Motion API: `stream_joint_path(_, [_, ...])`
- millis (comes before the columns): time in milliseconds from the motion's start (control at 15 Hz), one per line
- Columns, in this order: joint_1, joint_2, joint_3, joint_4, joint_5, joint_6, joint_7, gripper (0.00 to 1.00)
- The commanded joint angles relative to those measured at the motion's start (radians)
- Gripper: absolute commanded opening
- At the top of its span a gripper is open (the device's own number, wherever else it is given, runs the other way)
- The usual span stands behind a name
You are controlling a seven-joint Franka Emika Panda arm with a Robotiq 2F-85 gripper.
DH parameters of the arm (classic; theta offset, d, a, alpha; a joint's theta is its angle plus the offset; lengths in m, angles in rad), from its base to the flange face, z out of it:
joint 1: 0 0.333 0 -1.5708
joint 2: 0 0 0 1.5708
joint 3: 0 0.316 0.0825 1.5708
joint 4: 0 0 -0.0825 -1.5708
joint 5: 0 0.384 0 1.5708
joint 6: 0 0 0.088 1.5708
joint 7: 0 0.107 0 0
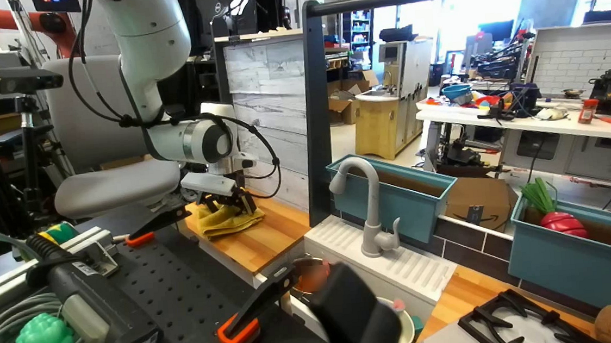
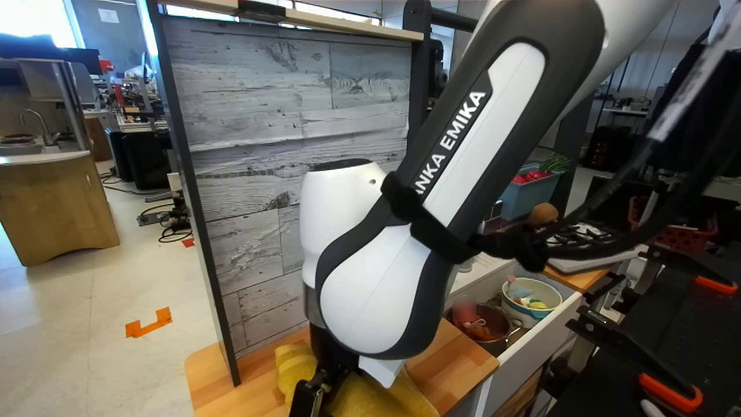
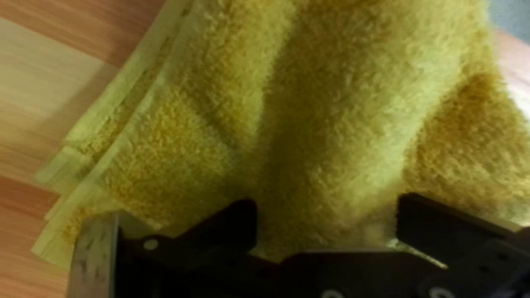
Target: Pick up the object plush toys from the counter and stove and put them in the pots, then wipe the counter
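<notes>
Wrist view shows us the yellow cloth (image 3: 339,124) filling the centre of the frame, on the wooden counter (image 3: 49,82); along the bottom edge the gripper (image 3: 325,223) stands with its fingers (image 3: 236,225) spread wide, cloth visible between them, and we cannot tell whether they touch it. Both exterior views show us the cloth crumpled beneath the gripper. In an exterior view the arm (image 2: 492,133), right of centre, reads "ANKA EMIKA", its first letters hidden by a black strap (image 2: 399,196); there we look best into the reddish-brown pot (image 2: 496,347) and the white-and-teal pot (image 2: 528,314), lower right, both holding coloured things (image 2: 535,304). In an exterior view we make out a round Dell mark on a dark monitor (image 1: 218,7) near the top and a curved arrow on a cardboard box (image 1: 468,197) at right. There we also get the whole grey faucet (image 1: 374,199) and, lower right, part of the stove (image 1: 514,324); a label (image 1: 85,268) on the black device (image 1: 102,291) at lower left is too small to read.
</notes>
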Motion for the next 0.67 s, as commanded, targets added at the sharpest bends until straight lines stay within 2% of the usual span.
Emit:
stream_joint_path(0, [0.035, 0.096, -0.005, 0.118, -0.028, 0.024, -0.004, 1.0])
stream_joint_path(200, [0.013, 0.099, -0.017, 0.126, -0.016, 0.053, 0.0, 1.0])
stream_joint_path(467, [-0.043, 0.054, -0.059, 0.013, -0.013, 0.164, 0.004, 1.0])
stream_joint_path(600, [-0.072, 0.051, -0.046, -0.016, -0.008, 0.214, -0.01, 1.0])
